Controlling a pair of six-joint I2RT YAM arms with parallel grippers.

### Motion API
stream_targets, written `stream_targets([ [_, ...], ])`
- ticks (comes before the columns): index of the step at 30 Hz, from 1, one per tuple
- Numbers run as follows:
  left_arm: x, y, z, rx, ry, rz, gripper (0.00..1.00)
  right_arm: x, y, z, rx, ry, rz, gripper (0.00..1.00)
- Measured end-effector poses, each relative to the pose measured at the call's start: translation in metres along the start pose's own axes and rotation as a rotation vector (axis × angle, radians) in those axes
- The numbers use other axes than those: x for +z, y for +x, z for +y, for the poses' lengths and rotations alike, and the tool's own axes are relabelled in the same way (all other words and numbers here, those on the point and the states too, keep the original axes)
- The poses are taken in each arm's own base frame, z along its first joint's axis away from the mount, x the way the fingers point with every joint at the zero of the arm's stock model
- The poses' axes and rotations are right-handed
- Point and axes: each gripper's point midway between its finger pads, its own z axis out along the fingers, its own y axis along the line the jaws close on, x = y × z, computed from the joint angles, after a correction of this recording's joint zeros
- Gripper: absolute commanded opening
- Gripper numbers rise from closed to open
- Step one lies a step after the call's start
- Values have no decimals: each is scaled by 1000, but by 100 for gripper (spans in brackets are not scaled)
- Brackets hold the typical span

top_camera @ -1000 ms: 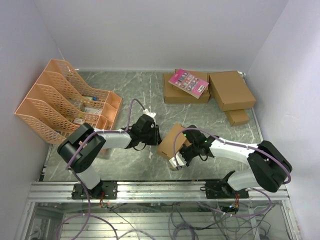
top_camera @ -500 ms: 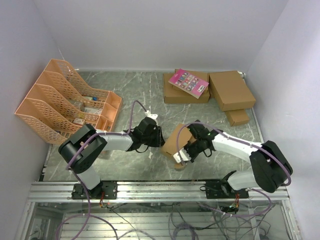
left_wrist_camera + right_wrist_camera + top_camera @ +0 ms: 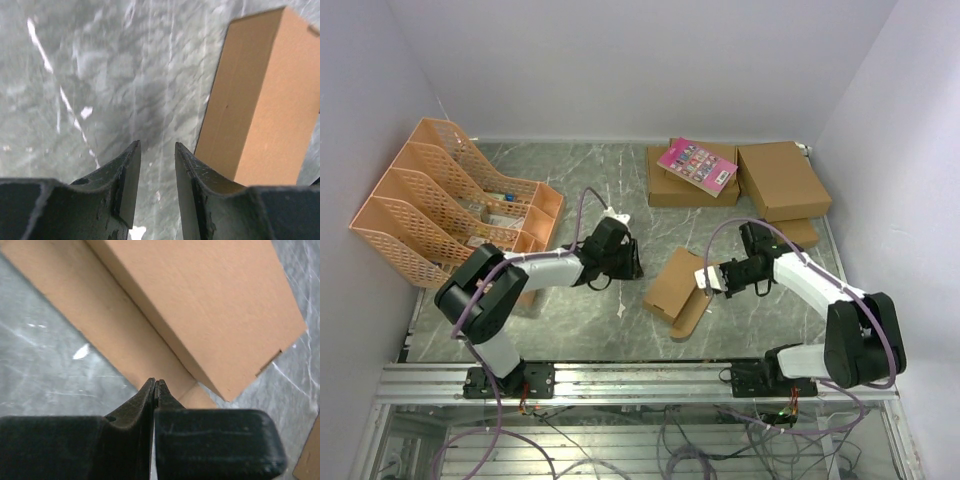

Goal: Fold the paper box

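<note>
From above, the paper box (image 3: 675, 285) lies flat on the bench (image 3: 590, 315) just near of the middle, between the two arms. Its long axis runs from near-left to far-right, and a flap hangs off its near-right edge. The left arm (image 3: 545, 272) reaches in from the left and its jaws stop short of the box with bare bench between; the right arm (image 3: 810, 283) brings its jaws to the box's right edge. The left wrist view adds that those jaws stand partly apart with nothing between the fingers (image 3: 125, 175), and the box's narrow side wall and wide top rise to their right. The right wrist view shows its jaws pressed fully together and empty, their tips just before a crease where one cardboard panel overlaps another. Peach file racks (image 3: 440, 205) fill the far left. At the far right sit two wider brown boxes (image 3: 782, 180), one under a pink booklet (image 3: 697, 165), and a small brown box (image 3: 794, 233). All are well apart from the work.
</note>
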Motion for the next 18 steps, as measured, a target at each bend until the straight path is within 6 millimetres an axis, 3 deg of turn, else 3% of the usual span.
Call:
stream_targets([
  [6, 20, -29, -20, 34, 58, -21, 43, 5, 19, -29, 84, 112, 56, 0],
  [10, 39, -19, -23, 36, 91, 23, 42, 15, 24, -35, 120, 143, 80, 0],
  [18, 42, -19, -33, 48, 130, 23, 44, 37, 30, -45, 175, 169, 126, 0],
])
